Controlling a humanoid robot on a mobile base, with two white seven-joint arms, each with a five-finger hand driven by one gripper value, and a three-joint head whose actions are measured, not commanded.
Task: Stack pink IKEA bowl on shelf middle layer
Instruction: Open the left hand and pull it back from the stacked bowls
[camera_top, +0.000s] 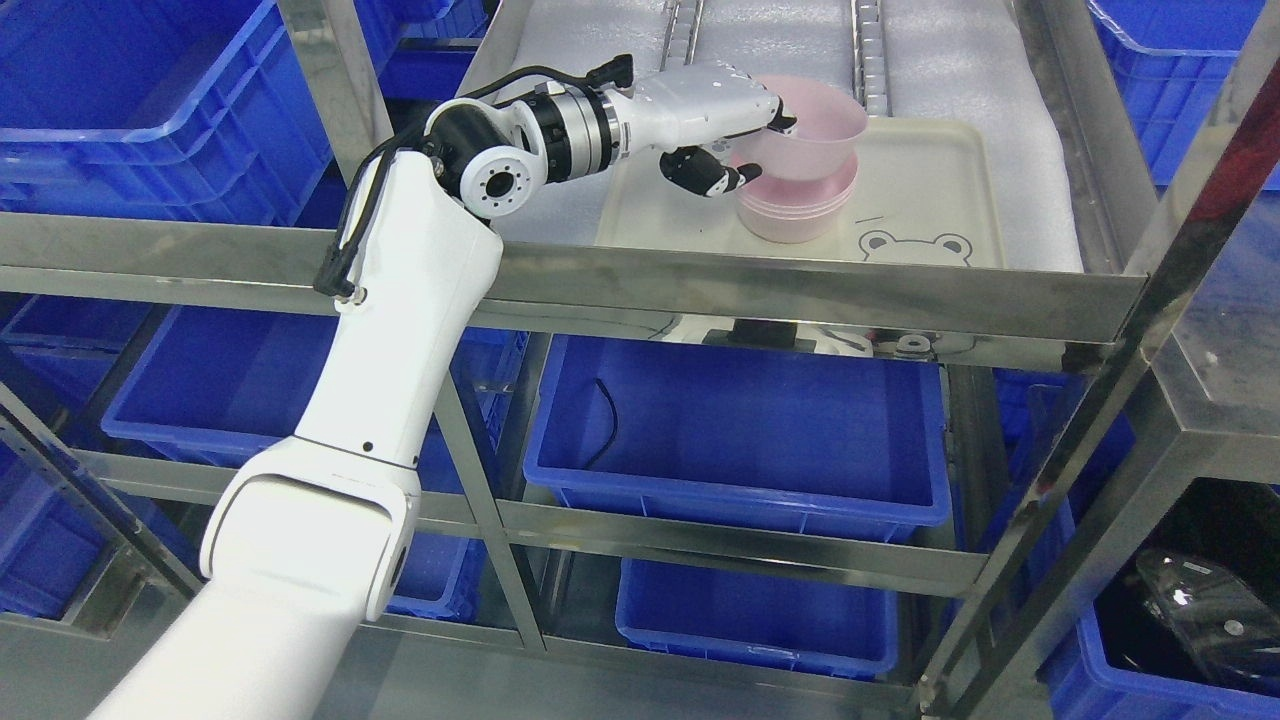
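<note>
The left hand (735, 135) pinches the left rim of the pink bowl (812, 122), which sits tilted just above the stack of pink bowls (797, 210) on the cream tray (930, 190), so the stack lies directly below it.

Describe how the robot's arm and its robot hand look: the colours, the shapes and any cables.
Only the left arm shows. Its shell is smooth, glossy white, with rounded segments. The elbow joint is a white disc with small holes round a dark centre, next to black housing. The wrist is a ring of silver and black bands. A black cable loops along the outside. The left robot hand is white with black finger joints.
</note>
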